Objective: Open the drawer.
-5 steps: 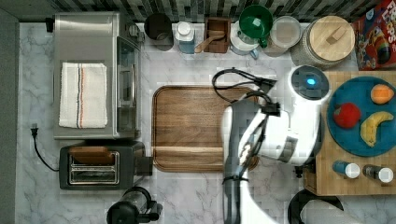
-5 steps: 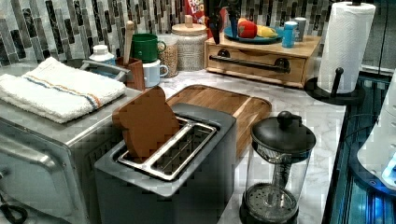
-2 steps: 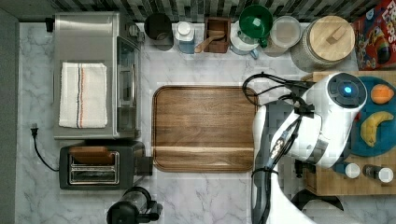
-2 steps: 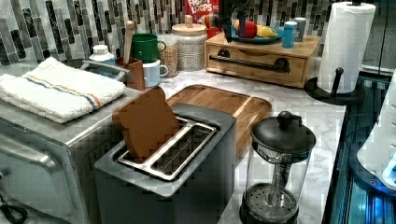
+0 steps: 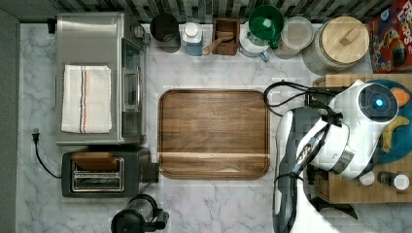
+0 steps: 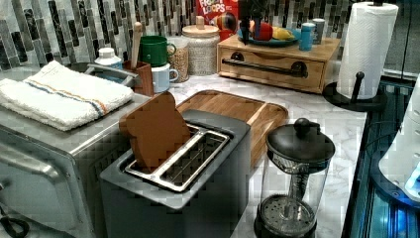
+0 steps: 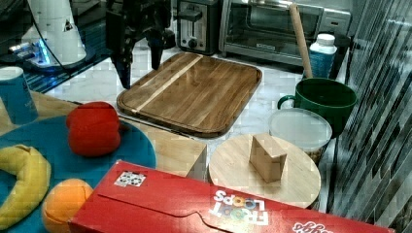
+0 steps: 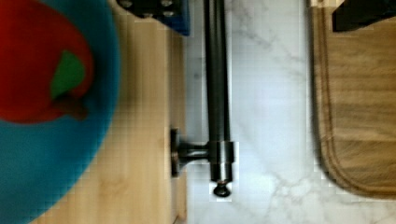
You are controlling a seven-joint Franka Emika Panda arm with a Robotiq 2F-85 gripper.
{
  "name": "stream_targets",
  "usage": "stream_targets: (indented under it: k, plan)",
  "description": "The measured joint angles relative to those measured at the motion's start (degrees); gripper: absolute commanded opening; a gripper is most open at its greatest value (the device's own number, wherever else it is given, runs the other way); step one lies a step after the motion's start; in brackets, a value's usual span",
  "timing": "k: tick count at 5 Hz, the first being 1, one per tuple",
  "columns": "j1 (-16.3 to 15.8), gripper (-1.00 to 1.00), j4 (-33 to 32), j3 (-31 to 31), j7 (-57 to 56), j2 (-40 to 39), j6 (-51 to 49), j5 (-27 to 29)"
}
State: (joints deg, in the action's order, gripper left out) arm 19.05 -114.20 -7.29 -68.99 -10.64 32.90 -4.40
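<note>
Drawer [image 6: 277,67] is shut, sitting past the brown tray [image 6: 237,111] in the left view. Gripper [image 7: 141,60] hovers above with its fingers spread, grasping nothing. I'd drop straight down so they straddle the black handle [image 8: 217,88] mid-bar, then clamp.

On the counter stand one toaster [image 5: 99,172], one toaster oven [image 5: 97,77], one wooden tray [image 5: 214,133], one paper towel roll [image 6: 369,47] and one cereal box [image 7: 218,206]. Two mugs [image 6: 156,49] are stacked. One blue plate [image 7: 58,141] carries three fruits [image 7: 92,128].
</note>
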Motion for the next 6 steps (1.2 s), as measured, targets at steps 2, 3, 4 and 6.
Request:
stream_targets:
  k: [2,3,4,6]
  plan:
    - [0.8,1.0,-1.6,0.1,-0.1,-0.1,3.8,1.3]
    - [0.8,1.0,-3.3,0.2,0.1,-0.1,8.7,1.5]
    - [0.8,1.0,-5.3,0.2,0.1,-0.1,13.1,1.4]
    - [0.8,1.0,-10.2,0.2,0.4,-0.2,16.9,-0.3]
